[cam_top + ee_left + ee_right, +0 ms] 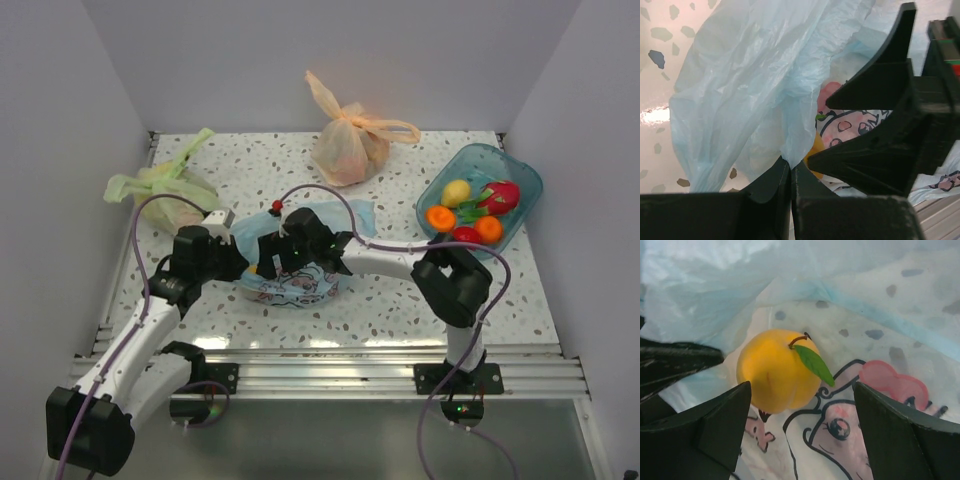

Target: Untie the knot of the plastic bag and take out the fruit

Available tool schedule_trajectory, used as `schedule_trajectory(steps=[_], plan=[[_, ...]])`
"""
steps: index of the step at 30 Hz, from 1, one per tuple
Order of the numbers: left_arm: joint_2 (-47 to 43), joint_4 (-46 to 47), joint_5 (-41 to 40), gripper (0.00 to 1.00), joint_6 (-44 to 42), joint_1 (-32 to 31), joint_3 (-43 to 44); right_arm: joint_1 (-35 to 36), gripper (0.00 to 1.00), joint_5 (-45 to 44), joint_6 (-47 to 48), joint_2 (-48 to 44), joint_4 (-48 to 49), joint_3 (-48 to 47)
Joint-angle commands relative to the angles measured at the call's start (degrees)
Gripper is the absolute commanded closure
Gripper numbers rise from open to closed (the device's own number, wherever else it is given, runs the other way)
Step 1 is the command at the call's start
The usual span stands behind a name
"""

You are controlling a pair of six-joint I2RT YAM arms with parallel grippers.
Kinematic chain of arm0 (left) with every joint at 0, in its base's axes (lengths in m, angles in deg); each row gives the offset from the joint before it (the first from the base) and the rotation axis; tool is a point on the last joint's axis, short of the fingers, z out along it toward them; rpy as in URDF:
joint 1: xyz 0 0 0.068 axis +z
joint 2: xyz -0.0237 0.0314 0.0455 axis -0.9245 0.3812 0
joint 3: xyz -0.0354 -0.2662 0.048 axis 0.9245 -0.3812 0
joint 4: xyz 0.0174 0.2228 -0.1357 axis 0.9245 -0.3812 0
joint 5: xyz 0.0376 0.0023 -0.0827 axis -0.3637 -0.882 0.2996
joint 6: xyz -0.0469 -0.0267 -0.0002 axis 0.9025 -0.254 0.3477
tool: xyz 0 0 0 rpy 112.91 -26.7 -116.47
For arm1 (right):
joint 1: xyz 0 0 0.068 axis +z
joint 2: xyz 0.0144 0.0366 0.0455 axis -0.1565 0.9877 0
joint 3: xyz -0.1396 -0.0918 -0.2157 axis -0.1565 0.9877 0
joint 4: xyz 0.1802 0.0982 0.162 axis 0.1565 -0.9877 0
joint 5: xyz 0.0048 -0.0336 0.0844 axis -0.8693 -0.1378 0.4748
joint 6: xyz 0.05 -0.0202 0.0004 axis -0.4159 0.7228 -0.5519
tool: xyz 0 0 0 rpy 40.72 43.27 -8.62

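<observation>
Fruit removal is in hand: the left pincer (790, 167) is clenched on a fold of the plastic bag (740, 90) lying on the counter (390, 300), while the right pincer (802, 390), released, is just short of a yellow fruit (771, 371) inside its mouth; next, it should move in, close gently and lift out

The plastic bag (300, 288) is seen at the centre of the table (400, 300), met by the left gripper (240, 264) from 9 o'clock and overlapped by the right gripper (292, 254). 5 fruits (456, 191) are held in a blue bowl (522, 180) at 2 o'clock.
</observation>
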Motion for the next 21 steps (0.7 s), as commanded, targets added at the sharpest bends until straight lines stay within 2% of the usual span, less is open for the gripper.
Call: schedule_trajectory(steps=[1, 7, 15, 16, 19, 20, 21], plan=[[-1.29, 3.66, 2.12, 0.94, -0.29, 0.33, 0.27, 0.71, 0.12, 3.06, -2.58, 2.45, 5.38, -3.33], [-0.68, 3.92, 3.17, 0.94, -0.38, 0.33, 0.18, 2.12, 0.02, 8.52, -2.32, 6.41, 9.50, -4.48], [-0.50, 4.01, 3.52, 0.94, -0.29, 0.33, 0.27, 2.82, 0.03, 10.55, -4.25, 11.41, 13.80, -5.45], [-0.59, 3.93, 3.44, 0.94, -0.38, 0.33, 0.18, 2.82, 0.04, 9.94, -4.69, 11.68, 14.34, -5.01], [-0.67, 3.66, 2.82, 0.94, -0.20, 0.33, 0.35, 2.82, 0.19, 7.83, -5.57, 11.16, 16.36, -2.64], [-0.76, 3.57, 2.30, 0.94, -0.29, 0.33, 0.27, 2.82, 0.30, 7.21, -5.31, 10.55, 16.37, -2.02], [-0.94, 3.40, 2.03, 0.94, -0.12, 0.33, 0.27, 2.82, 0.34, 6.51, -4.53, 9.85, 15.67, -0.71]])
